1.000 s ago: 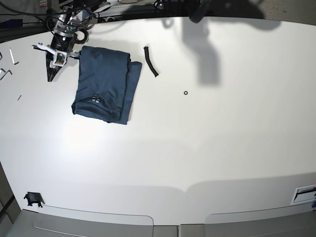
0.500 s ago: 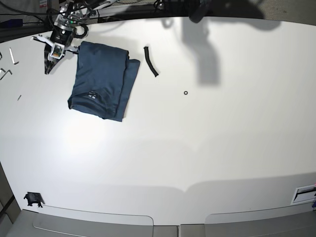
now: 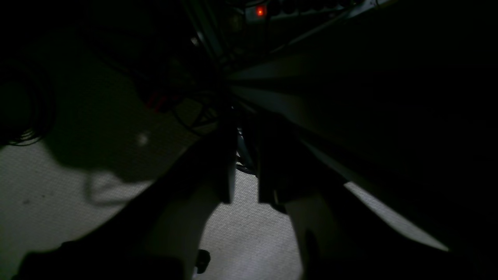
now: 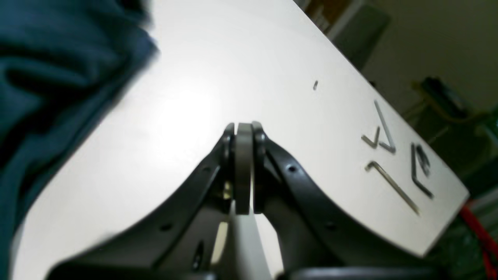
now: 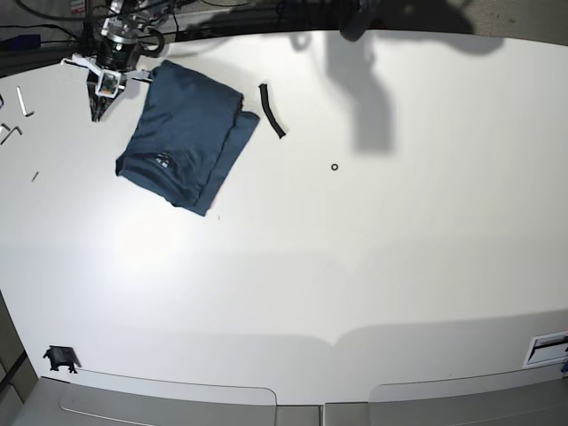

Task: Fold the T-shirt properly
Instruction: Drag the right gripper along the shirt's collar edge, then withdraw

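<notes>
Table (image 5: pixel 373 266) surface, white and mostly bare, fills the near part of the base view; at its near left corner sits one small black clip (image 5: pixel 59 358), and at the near right edge one white sticker (image 5: pixel 546 348) whose print is too small to read. Farther in lie one tiny black ring (image 5: pixel 334 167) and one short black strap (image 5: pixel 272 110). One T-shirt (image 5: pixel 185 135), dark navy and folded into a rough rectangle, lies flat at the far left, turned at an angle; a small pale neck label shows on it, its writing unreadable. Just beside the shirt's far left corner is the right gripper (image 5: pixel 97 108), its jaws pressed together on nothing, apart from the cloth. Several hex keys (image 4: pixel 393 182) lie near the left table edge; the right wrist view shows about four. The left gripper (image 3: pixel 244 194) appears only in its own dark wrist view, jaws narrowly apart with nothing between them.
</notes>
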Robot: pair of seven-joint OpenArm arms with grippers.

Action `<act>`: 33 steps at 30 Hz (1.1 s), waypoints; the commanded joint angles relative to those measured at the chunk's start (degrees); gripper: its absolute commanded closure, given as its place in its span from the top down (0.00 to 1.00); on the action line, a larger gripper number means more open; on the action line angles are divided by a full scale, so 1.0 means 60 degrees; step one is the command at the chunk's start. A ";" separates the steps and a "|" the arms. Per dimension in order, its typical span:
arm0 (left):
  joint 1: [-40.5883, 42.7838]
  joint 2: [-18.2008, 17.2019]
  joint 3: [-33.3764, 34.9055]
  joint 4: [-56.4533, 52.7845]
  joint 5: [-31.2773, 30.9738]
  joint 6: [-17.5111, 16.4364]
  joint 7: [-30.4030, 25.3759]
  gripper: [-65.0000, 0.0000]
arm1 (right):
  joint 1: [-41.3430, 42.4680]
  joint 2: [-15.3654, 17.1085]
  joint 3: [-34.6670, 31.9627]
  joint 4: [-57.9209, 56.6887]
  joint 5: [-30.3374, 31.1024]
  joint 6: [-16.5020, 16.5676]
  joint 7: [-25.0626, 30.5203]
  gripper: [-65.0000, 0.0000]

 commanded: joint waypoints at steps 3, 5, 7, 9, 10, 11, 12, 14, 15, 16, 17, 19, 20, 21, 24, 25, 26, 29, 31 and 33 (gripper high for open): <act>0.0109 0.0051 0.0015 0.0044 0.0022 -0.0102 -0.0113 0.12 | 0.0197 0.0148 -0.0736 0.1260 0.1348 0.0291 -0.0525 0.00; 0.0109 0.0055 0.0015 0.0044 0.0022 -0.0102 -0.0113 0.12 | 0.0197 0.0148 -0.1122 0.1869 0.1989 0.0386 -0.0962 0.00; 0.0106 0.0055 0.0015 0.0044 0.0022 -0.0102 -0.0113 0.12 | 0.0200 0.0148 -0.1428 0.2361 0.2532 0.0484 -0.1235 0.00; 0.0106 0.0051 0.0015 0.0044 0.0022 -0.0102 -0.0113 0.12 | 0.0200 0.0148 -0.1650 0.2758 0.2998 0.0572 -0.1381 0.00; 0.0109 0.0055 0.0015 0.0044 0.0022 -0.0102 -0.0113 0.12 | 0.0200 0.0148 -0.1719 0.2918 0.3180 0.0656 -0.1457 0.00; 0.0106 0.0051 0.0015 0.0044 0.0022 -0.0102 -0.0113 0.12 | 0.0197 0.0148 -0.1741 0.3031 0.3311 0.0761 -0.1490 0.00; 0.0106 0.0051 0.0015 0.0044 0.0022 -0.0102 -0.0113 0.12 | 0.0197 0.0148 -0.1727 0.3085 0.3315 0.0790 -0.1483 0.00; 0.0109 0.0055 0.0015 0.0044 0.0022 -0.0102 -0.0113 0.12 | 0.0164 0.0148 -0.1596 0.3093 0.3300 0.0790 -0.1479 0.00; 0.0106 0.0055 0.0018 0.0044 0.0018 -0.0102 -0.0113 0.12 | 0.0120 0.0148 -0.1479 0.3093 0.3242 0.0790 -0.1479 0.00; 0.0106 0.0051 0.0015 0.0044 0.0022 -0.0102 -0.0113 0.12 | 0.0073 0.0148 -0.1326 0.3093 0.3224 0.0794 -0.1479 0.00; 0.0109 0.0055 0.0015 0.0044 0.0022 -0.0102 -0.0113 0.12 | 0.0000 0.0148 -0.1155 0.3093 0.3206 0.0790 -0.1472 0.00; 0.0106 0.0055 0.0015 0.0044 0.0022 -0.0102 -0.0113 0.12 | -0.0182 0.0148 -0.0750 0.3093 0.3202 0.0790 -0.1432 0.00; 0.0106 0.0051 0.0015 0.0044 0.0022 -0.0102 -0.0113 0.12 | -0.0306 0.0148 -0.0565 0.3093 0.3195 0.0790 -0.1406 0.00; 0.0109 0.0055 0.0015 0.0044 0.0022 -0.0102 -0.0113 0.12 | -0.0452 0.0148 -0.0433 0.3093 0.3053 0.0794 -0.1406 0.00; 0.0109 0.0051 0.0015 0.0044 0.0022 -0.0102 -0.0113 0.12 | -0.1020 0.0148 -0.0273 0.3093 0.2532 0.0787 -0.1402 0.00; 0.0109 0.0055 0.0015 0.0044 0.0022 -0.0102 -0.0113 0.12 | -0.1253 0.0148 -0.0280 0.3093 0.2441 0.0787 -0.1395 0.00; 0.0106 0.0051 0.0015 0.0044 0.0022 -0.0102 -0.0113 0.12 | -0.1468 0.0148 -0.0288 0.3089 0.2379 0.0790 -0.1388 0.00; 0.0109 0.0055 0.0015 0.0044 0.0022 -0.0102 -0.0113 0.12 | -0.2095 0.0148 -0.0291 0.3082 0.2040 0.0787 -0.1195 0.00; 0.0106 0.0055 0.0015 0.0044 0.0022 -0.0102 -0.0113 0.12 | -0.2484 0.0148 -0.0295 0.3042 0.1749 0.0790 -0.0925 0.00; 0.0106 0.0055 0.0015 0.0044 0.0022 -0.0102 -0.0113 0.12 | -0.2834 0.0148 -0.0295 0.2980 0.1424 0.0790 -0.0798 0.00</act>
